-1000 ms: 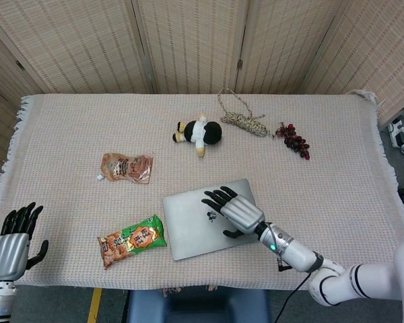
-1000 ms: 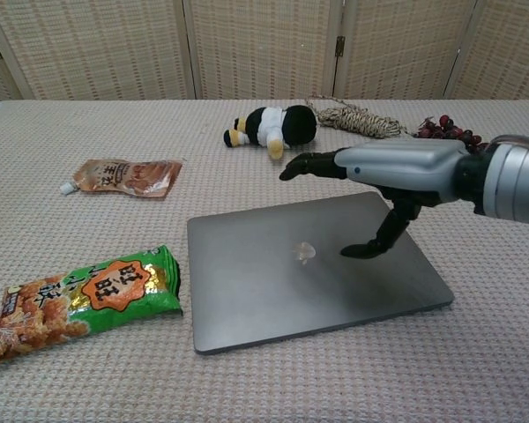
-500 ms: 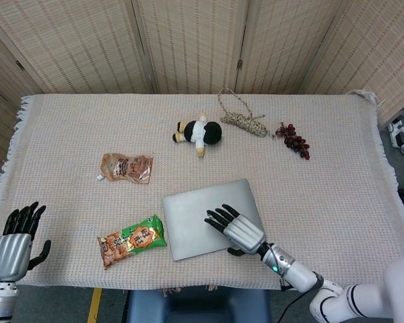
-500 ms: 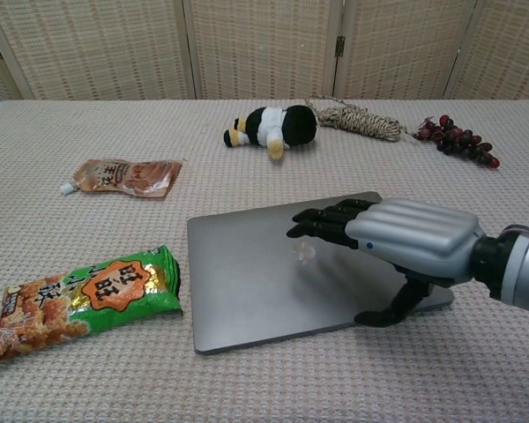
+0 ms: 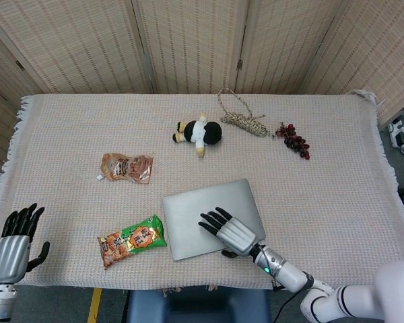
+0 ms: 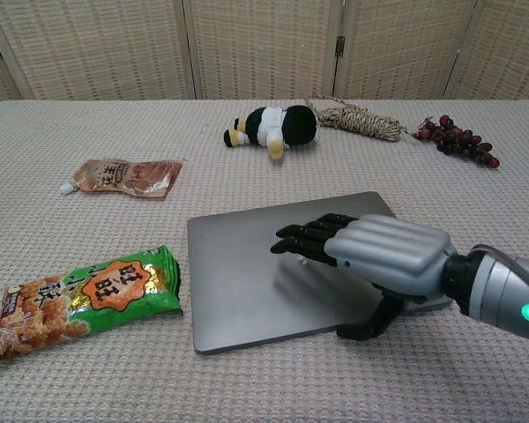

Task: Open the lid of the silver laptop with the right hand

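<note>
Since the earlier frames the right hand (image 6: 383, 262) has been drawn back from over the far part of the silver laptop (image 6: 247, 282) toward its near right corner, and it is now seen lower and closer to the table edge. Its fingers (image 6: 304, 240) are stretched out flat and slightly apart above the lid, pointing toward the left of the laptop, while the thumb (image 6: 368, 324) is hooked down at the near front edge of the machine; whether the thumb tip is touching that edge or the cloth just beside it cannot be told. Nothing is gripped by this hand. The laptop is found near the front middle of the table (image 5: 337, 195), closed and lying flat on the woven cloth, its plain grey lid turned a little askew to the table edge. Just to its left a green snack bag (image 6: 84, 302) is lying, almost touching the laptop's side. In the chest view the thumb's downward curl and the gap between fingers and lid are shown, which are largely hidden from above. Only in the head view is the left hand (image 5: 13, 244) seen, held off the table's near left corner with fingers level and spread, holding nothing. Farther back a brown pouch (image 5: 126, 167), a penguin plush toy (image 5: 199, 132), a coil of rope (image 5: 244, 121) and a bunch of dark grapes (image 5: 293, 139) are laid out.
</note>
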